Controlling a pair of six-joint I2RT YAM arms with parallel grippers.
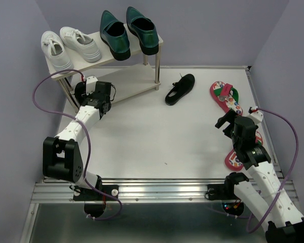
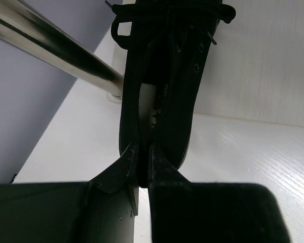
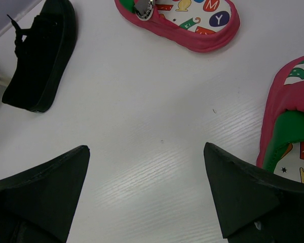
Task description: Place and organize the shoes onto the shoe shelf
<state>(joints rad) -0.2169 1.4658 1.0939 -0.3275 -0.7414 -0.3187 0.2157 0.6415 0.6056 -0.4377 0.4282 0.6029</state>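
My left gripper [image 2: 143, 149] is shut on the heel rim of a small black shoe [image 2: 177, 76], which points away from me beside a metal leg [image 2: 55, 53] of the shoe shelf [image 1: 134, 83]. From above, the left gripper [image 1: 104, 91] sits at the lower board's left end and that shoe is hidden. Two dark-green loafers [image 1: 115, 34] stand on the top board. The other black shoe [image 1: 180, 88] lies on the table. My right gripper [image 3: 147, 149] is open over bare table between it and two red flip-flops [image 3: 192, 15] [image 3: 294, 111].
Two white sneakers [image 1: 55, 49] fill the left half of the top board. One flip-flop [image 1: 226, 96] lies at the far right of the table, the other [image 1: 233, 159] partly under my right arm. Purple walls close in the left and back.
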